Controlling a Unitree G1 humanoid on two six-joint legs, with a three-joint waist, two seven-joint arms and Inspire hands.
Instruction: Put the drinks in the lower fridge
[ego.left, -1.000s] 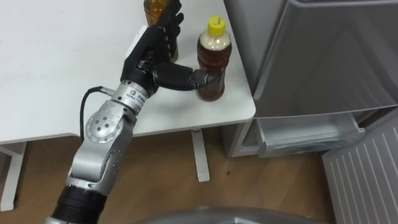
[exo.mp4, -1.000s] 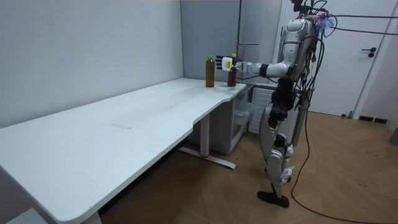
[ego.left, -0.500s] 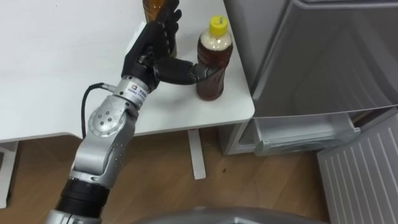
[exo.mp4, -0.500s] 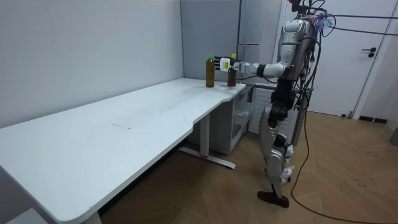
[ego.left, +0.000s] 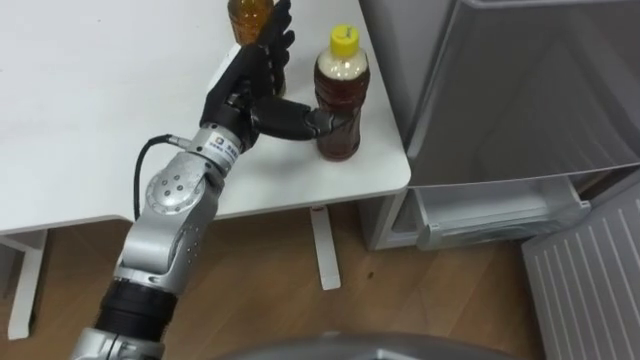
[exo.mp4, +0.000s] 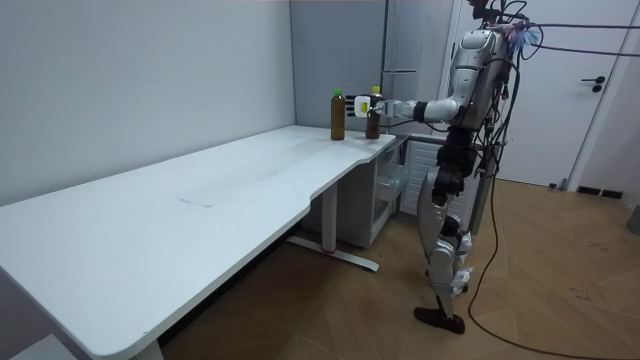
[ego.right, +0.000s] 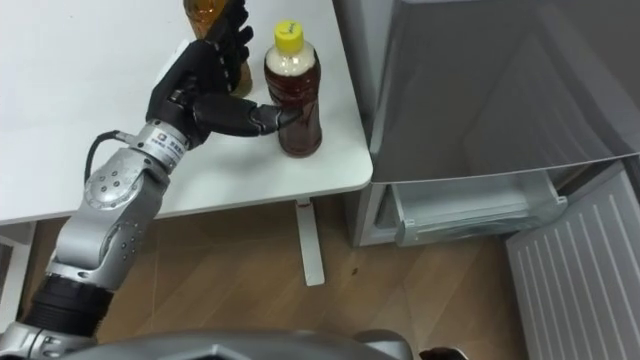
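A brown tea bottle with a yellow cap (ego.left: 340, 100) stands upright near the white table's right corner (ego.left: 385, 175). My left hand (ego.left: 245, 85) reaches in from the lower left. Its thumb lies across the front of that bottle, and its straight fingers point up along the bottle's left side, so the hand is open. A second brown drink bottle (ego.left: 248, 12) stands just behind the fingers at the view's top edge. In the room view both bottles (exo.mp4: 373, 122) (exo.mp4: 338, 116) stand at the table's far end, and I stand before them with my left arm stretched out.
To the right of the table stands the grey fridge (ego.left: 520, 90). Its lower compartment is open, with a pale drawer (ego.left: 495, 215) showing and the ribbed lower door (ego.left: 590, 290) swung out at the bottom right. Wooden floor lies below the table edge.
The picture has shifted slightly. My left hand stays at the yellow-capped bottle with the thumb against it, and both bottles stand where they were.
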